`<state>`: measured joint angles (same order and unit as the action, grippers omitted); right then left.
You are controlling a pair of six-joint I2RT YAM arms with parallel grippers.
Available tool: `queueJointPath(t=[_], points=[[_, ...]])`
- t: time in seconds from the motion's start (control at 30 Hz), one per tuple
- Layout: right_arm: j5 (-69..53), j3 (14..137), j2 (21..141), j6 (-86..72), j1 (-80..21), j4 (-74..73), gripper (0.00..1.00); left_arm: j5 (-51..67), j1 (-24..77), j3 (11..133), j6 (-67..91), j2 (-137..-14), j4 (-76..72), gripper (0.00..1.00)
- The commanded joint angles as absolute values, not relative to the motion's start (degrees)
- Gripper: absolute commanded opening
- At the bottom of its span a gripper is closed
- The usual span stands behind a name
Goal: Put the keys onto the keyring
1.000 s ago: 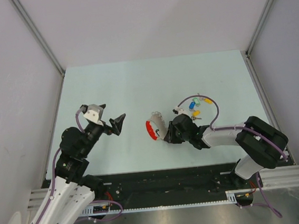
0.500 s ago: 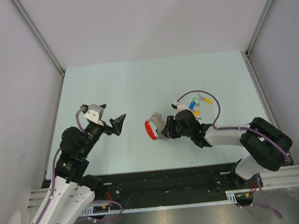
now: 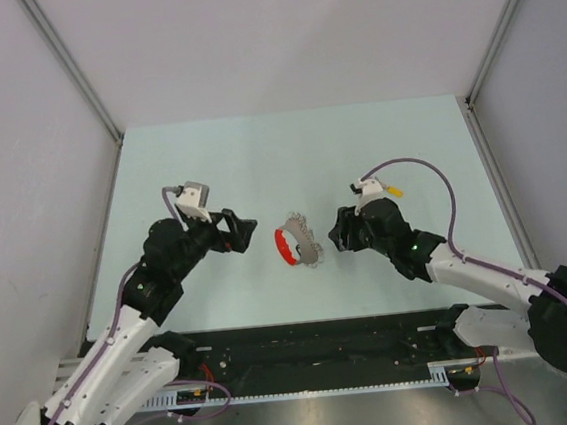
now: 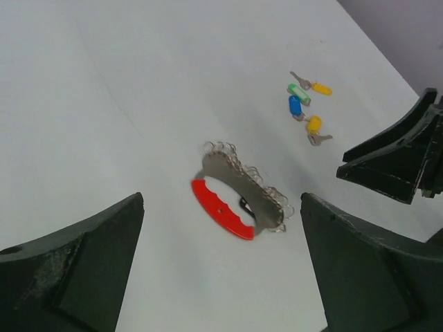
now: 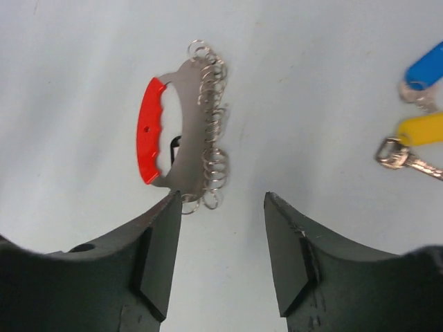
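The keyring lies flat on the table: a red grip on a silvery plate edged with several small rings. It also shows in the left wrist view and the right wrist view. The keys, with yellow, green and blue heads, lie in a cluster beyond it. Blue and yellow ones show in the right wrist view. From above only a yellow key shows; my right wrist hides the others. My left gripper is open and empty, left of the keyring. My right gripper is open and empty, just right of it.
The pale table is bordered by grey walls and metal rails at the left and right. My right gripper's black fingers show at the right edge of the left wrist view.
My right gripper has drawn back to the right off the keyring, which now lies uncovered. My left gripper has moved right, closer to the keyring.
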<state>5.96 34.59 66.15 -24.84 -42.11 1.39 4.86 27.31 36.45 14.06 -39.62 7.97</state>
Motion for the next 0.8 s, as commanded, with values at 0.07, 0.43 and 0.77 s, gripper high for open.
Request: queueJointPath(t=[0.07,0.43,0.77], points=[[15.38,31.57,58.55,-22.76,-40.26,-1.33,0.65,-7.8,38.29,34.11,32.51,-44.11,6.69,1.0],[21.53,17.41,43.25,-25.49,-35.95,8.78,1.0,-36.98,59.4,33.03,54.65,-58.24,2.45,0.98],[23.29,12.04,35.6,-25.14,-34.63,10.37,1.0,-34.46,62.93,54.75,71.8,-85.57,25.74,0.69]])
